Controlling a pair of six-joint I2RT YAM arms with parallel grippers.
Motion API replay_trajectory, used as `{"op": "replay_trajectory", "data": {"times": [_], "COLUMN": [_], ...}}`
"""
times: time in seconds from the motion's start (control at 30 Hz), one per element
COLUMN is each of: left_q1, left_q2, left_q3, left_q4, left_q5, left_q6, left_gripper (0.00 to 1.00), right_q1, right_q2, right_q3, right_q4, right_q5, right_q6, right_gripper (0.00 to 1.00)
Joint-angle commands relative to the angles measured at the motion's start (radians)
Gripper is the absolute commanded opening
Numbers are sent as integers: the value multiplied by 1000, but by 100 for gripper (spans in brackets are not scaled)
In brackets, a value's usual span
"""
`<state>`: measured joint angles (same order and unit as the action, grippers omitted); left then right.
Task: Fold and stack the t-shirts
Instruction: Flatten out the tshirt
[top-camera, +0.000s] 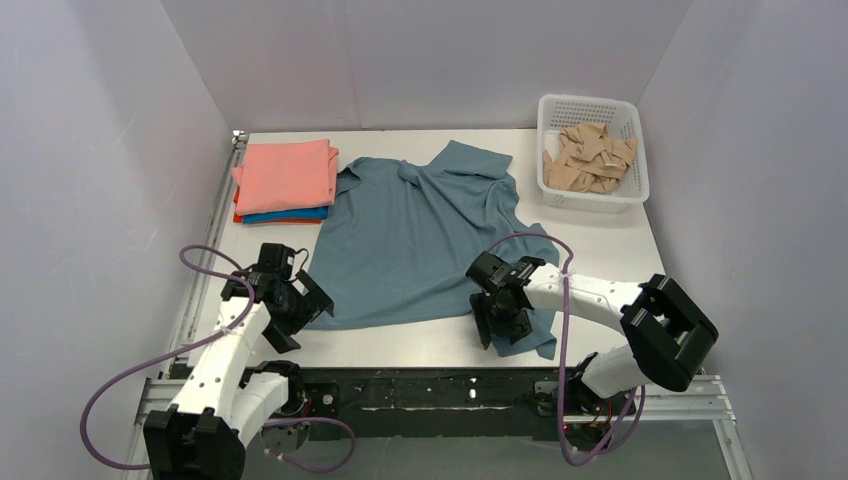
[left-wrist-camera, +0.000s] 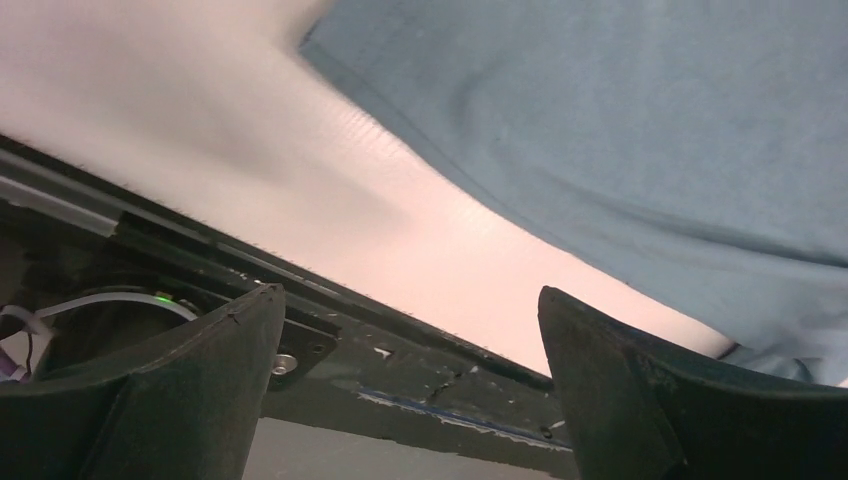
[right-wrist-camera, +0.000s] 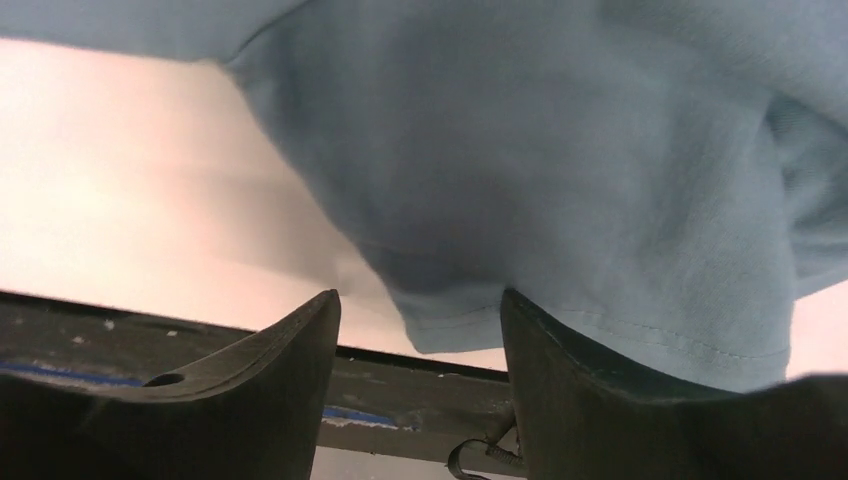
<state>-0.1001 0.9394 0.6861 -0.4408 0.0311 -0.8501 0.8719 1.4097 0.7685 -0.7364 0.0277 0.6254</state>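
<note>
A dusty grey-blue t-shirt (top-camera: 420, 235) lies spread and rumpled on the white table, collar toward the back. My left gripper (top-camera: 312, 305) is open beside its near-left corner; in the left wrist view (left-wrist-camera: 410, 300) nothing lies between the fingers, and the shirt's hem (left-wrist-camera: 620, 120) runs just beyond them. My right gripper (top-camera: 503, 328) is open over the near-right corner; in the right wrist view (right-wrist-camera: 420, 300) the shirt's corner (right-wrist-camera: 560, 150) lies between and against the fingers. A folded stack at the back left has a salmon-pink shirt (top-camera: 288, 175) on a bright blue one (top-camera: 285, 214); an orange-red edge (top-camera: 238, 215) peeks out below.
A white basket (top-camera: 592, 110) with beige pieces stands at the back right. Grey walls close in the table on three sides. A black rail (top-camera: 450, 385) runs along the near edge, close behind both grippers. Bare table (top-camera: 600, 240) shows right of the shirt.
</note>
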Motion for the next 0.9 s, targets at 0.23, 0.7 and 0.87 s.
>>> {"op": "replay_trajectory", "data": {"times": [0.23,0.7,0.87], "left_q1": [-3,-3,-3], "left_q2": [-15,-9,-26], "left_q3": [-29,-11,6], "left_q4": [-151,-159,-206], "left_q5": [-86,-88,-154], "left_q6": [-31,-42,-46], "left_gripper": [100,100,100], "right_q1": [2,74,108], "right_q2": [62,195,210], "right_q3": [72,407,457], "right_q4": [-97,-185,-142], "right_q5": [93,-255,-212], "right_q6": [84,66,38], "right_gripper": [1,10,63]}}
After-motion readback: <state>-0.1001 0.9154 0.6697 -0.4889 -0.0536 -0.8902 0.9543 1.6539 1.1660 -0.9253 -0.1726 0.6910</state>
